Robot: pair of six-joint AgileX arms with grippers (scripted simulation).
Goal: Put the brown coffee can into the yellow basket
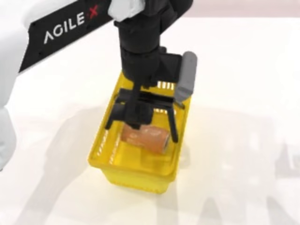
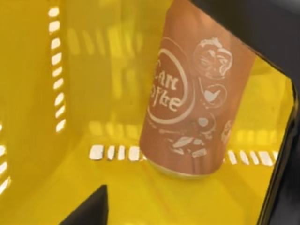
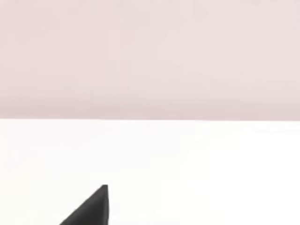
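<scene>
Left gripper (image 1: 140, 123) down inside basket (image 1: 105, 147), jaws spread wide, holding nothing. Can (image 1: 146, 137) on its side on basket floor, between the fingers, apparently released. Right gripper outside top view; open or closed: cannot tell.

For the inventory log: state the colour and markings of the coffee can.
Orange-brown with pale swirly lettering and drawings on the brown coffee can; the left wrist view shows it best.

Brown coffee can (image 2: 194, 98) inside yellow basket (image 2: 70, 140), slotted walls around.
</scene>
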